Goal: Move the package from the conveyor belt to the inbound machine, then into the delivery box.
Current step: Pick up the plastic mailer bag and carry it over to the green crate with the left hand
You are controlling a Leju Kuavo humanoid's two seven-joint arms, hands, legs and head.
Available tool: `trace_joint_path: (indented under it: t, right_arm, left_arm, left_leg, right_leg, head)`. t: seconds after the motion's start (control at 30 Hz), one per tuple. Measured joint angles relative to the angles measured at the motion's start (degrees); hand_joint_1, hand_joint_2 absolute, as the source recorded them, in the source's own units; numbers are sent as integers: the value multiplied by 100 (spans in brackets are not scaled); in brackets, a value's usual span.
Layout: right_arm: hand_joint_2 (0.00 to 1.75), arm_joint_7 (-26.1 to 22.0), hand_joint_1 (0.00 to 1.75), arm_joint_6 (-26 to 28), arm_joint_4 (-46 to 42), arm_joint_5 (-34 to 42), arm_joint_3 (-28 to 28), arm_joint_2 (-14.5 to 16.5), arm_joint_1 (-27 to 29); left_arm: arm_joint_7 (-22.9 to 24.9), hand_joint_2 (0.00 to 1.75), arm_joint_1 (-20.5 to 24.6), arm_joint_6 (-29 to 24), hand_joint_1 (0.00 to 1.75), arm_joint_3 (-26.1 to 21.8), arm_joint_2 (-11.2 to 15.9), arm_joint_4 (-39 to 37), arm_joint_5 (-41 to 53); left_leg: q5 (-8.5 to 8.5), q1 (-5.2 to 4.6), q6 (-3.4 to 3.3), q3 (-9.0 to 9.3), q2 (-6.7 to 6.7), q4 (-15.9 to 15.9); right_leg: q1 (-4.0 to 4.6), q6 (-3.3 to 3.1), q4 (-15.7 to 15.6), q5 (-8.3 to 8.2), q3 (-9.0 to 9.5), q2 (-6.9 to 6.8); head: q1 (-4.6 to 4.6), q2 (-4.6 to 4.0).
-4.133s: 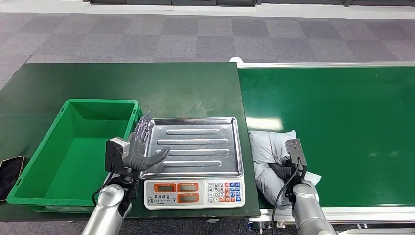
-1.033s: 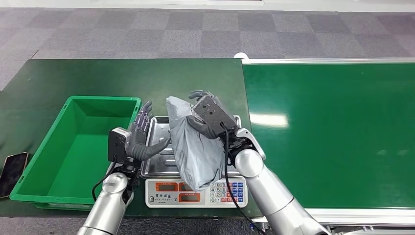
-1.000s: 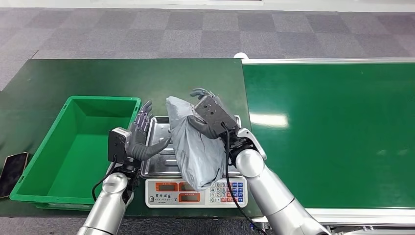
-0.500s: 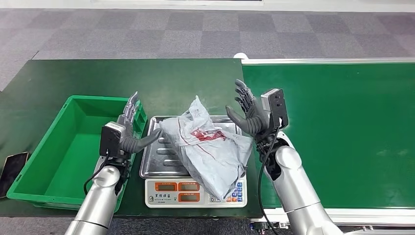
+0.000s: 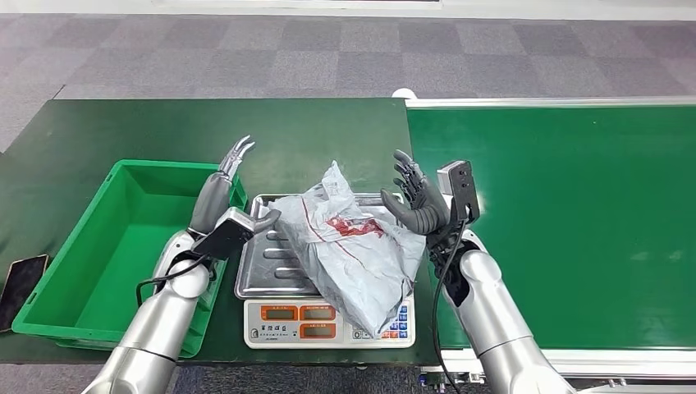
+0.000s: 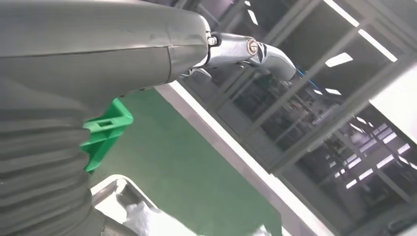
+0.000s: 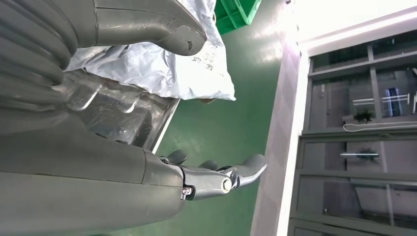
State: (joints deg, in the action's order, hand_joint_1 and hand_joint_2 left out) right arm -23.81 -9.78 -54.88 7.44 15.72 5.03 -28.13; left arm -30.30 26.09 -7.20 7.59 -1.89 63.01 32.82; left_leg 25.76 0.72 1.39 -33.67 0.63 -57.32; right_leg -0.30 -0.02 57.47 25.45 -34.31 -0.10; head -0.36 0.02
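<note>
Grey package [image 5: 353, 254] (red marking on top) lying across the scale's steel tray [image 5: 267, 271], sagging over the keypad. Right hand [image 5: 417, 203] just right of it, fingers spread, holding nothing. Left hand [image 5: 226, 193] at tray's left edge, fingers extended, empty; green bin [image 5: 57, 271] further left.

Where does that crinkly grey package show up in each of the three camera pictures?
Head view: the grey package lies on the scale's steel tray, drooping over the keypad, between the two open robot hands.
Left wrist view: a white-grey corner of it shows at the bottom edge.
Right wrist view: it lies at the top, behind the thumb.
Shared landmark: the steel tray.
</note>
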Motion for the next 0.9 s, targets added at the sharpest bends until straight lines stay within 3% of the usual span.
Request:
trace_joint_path:
  t: [0.13, 0.3, 0.47, 0.7, 0.83, 0.9]
  right_arm:
    - [175, -56, 0, -150, 129, 27, 0, 31, -102]
    - [175, -120, 0, -179, 191, 81, -15, 58, -172]
    - [175, -106, 0, -211, 115, 197, -95, 33, -176]
    - [175, -19, 0, -245, 33, 289, -150, -7, -270]
    - [175, -16, 0, -218, -12, 370, -155, -39, -276]
    - [175, -9, 0, -220, -42, 425, -155, -53, -269]
  left_arm:
    - [-185, 175, 378, 345, 0, 463, 26, -498, 873]
    - [-655, 175, 1171, 870, 0, 1364, 27, -1704, 1755]
    - [-804, 175, 1783, 964, 0, 2016, 21, -2475, 2118]
    - [-929, 175, 2184, 1201, 0, 2714, 5, -2924, 2373]
    - [-955, 175, 2344, 1609, 175, 3162, 22, -2901, 1982]
    - [-955, 175, 2401, 1877, 175, 3426, 46, -2781, 1612]
  left_leg:
    - [-5, 0, -5, -1, -5, -2]
    - [-11, 0, -3, 0, -3, -3]
    - [-13, -1, -5, 0, -3, -3]
    - [-14, -1, -5, 1, -5, -3]
    - [-17, -2, -9, 1, -7, -3]
    - [-18, -2, -10, 1, -8, -4]
  right_leg:
    - [-1, 0, 0, -2, 0, -7]
    - [-1, -1, 1, -12, -1, -6]
    - [-1, -1, 1, -14, 0, -5]
    - [-1, -1, 1, -14, 5, -6]
    - [-1, 0, 1, -14, 6, -10]
    - [-2, 1, 1, -15, 7, -11]
  head:
    - [-1, 0]
    - [0, 0]
    - [0, 0]
    - [-1, 0]
    - [0, 0]
    - [-1, 0]
